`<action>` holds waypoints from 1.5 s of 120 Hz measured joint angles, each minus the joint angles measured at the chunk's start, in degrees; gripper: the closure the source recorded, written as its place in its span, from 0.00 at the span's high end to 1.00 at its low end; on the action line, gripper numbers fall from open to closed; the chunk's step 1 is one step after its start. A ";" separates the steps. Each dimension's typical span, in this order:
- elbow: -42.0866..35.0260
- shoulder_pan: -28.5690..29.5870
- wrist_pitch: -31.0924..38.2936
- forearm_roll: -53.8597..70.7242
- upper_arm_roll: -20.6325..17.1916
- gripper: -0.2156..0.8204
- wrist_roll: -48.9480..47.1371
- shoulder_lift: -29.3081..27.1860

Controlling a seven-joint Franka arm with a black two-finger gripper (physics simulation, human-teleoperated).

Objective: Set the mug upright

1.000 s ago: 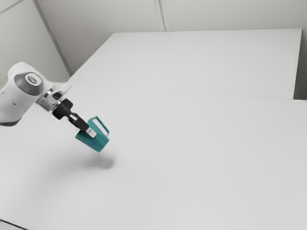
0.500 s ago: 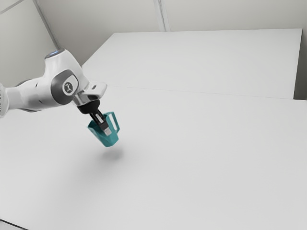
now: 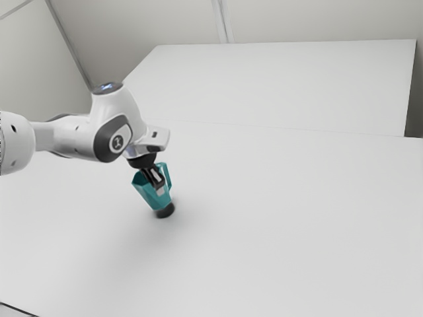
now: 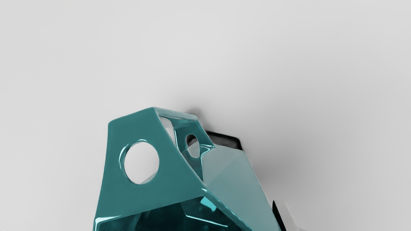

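The mug (image 3: 149, 192), left of centre and a little below mid-height in the exterior view, is lower and less tipped than half a second ago, so righting it looks well advanced. The jaws are clamped on its body. It still leans, mouth toward the exterior view's left; whether its dark foot (image 3: 164, 211) touches the bench (image 3: 284, 218) I can't quite tell. Levelling should precede release.

The tool (image 3: 159, 187) grips the teal mug (image 3: 149, 192), tilted mouth-up, over the white table (image 3: 284, 211)
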 joint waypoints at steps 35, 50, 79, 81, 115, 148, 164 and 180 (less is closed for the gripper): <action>0.07 -0.15 1.78 0.66 0.04 0.07 -5.10 2.95; 0.07 -0.57 2.06 0.52 0.01 0.17 -6.46 3.26; 0.12 -1.28 1.85 0.37 -0.05 0.57 -8.34 2.56; 0.13 -1.29 1.70 0.37 -0.06 0.58 -8.44 2.29; 5.04 -1.96 -4.88 -0.96 0.58 0.74 -9.72 -1.19; 20.41 0.16 -15.11 -3.09 1.08 0.78 -10.41 2.46; 28.93 -0.19 -18.75 -2.94 2.89 0.78 -10.74 5.38; 35.50 -2.42 -23.52 -2.54 7.77 0.79 -10.93 6.44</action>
